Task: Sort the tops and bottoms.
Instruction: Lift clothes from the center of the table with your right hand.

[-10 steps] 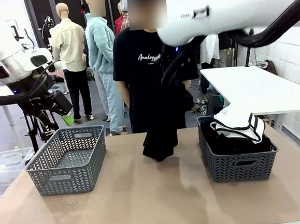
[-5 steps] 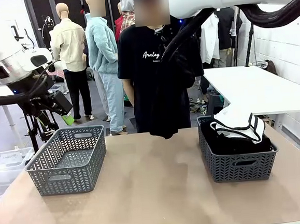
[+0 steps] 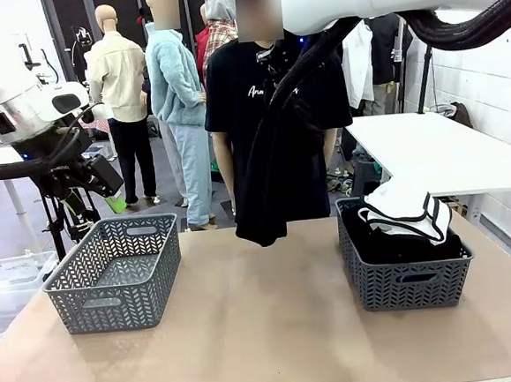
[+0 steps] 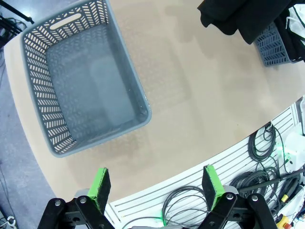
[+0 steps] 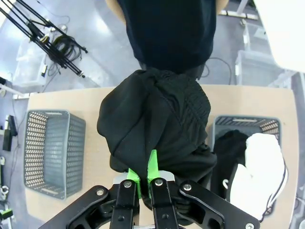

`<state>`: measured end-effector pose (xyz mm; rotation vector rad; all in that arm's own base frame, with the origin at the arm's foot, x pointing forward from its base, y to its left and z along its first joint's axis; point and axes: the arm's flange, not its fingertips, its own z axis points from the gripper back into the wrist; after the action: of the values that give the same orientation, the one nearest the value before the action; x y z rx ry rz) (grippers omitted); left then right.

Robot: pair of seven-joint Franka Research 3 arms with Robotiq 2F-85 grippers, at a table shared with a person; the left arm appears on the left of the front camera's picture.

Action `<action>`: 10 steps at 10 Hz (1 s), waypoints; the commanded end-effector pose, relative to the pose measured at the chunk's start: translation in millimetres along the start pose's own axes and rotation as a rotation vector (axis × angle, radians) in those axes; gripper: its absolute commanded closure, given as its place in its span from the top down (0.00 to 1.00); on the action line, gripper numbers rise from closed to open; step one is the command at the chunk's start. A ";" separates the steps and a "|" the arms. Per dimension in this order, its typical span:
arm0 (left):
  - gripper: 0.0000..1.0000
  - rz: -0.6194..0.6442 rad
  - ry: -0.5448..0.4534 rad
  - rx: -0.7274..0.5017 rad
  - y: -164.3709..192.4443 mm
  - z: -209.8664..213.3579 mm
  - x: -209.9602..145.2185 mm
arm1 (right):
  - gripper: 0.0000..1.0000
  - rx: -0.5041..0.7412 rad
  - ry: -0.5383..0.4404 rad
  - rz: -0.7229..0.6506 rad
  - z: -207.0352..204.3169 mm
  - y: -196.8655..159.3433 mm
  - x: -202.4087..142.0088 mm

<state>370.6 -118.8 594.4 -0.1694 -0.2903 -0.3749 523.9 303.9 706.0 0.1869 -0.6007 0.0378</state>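
Right tool [image 5: 143,180] pinching limp black garment [image 3: 268,177] (soft, crumpled), left tool [image 4: 155,187] wide

Black garment [image 3: 267,168] hangs (bunched) above table [image 3: 267,332].

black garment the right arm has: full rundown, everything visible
The black garment is soft, matte dark fabric, bunched and hanging limp from the right gripper, whose green pads are shut on a pinched fold. A ribbed band shows near the top. It hangs above the table, between the empty left basket and the right basket, in front of the person.
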 end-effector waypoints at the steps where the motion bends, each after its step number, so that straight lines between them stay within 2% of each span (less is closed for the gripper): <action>1: 1.00 -0.011 -0.001 -0.008 3.2 0.4 -1.0 | 0.00 0.000 -0.005 -0.006 2.0 -1.4 1.0; 10: 1.00 -0.011 -0.001 -0.008 3.2 0.4 -1.0 | 0.00 0.000 -0.005 -0.006 2.0 -1.4 1.0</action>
<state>370.6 -118.8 594.4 -0.1694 -0.2903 -0.3749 524.1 303.4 705.9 0.1866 -0.6006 0.0367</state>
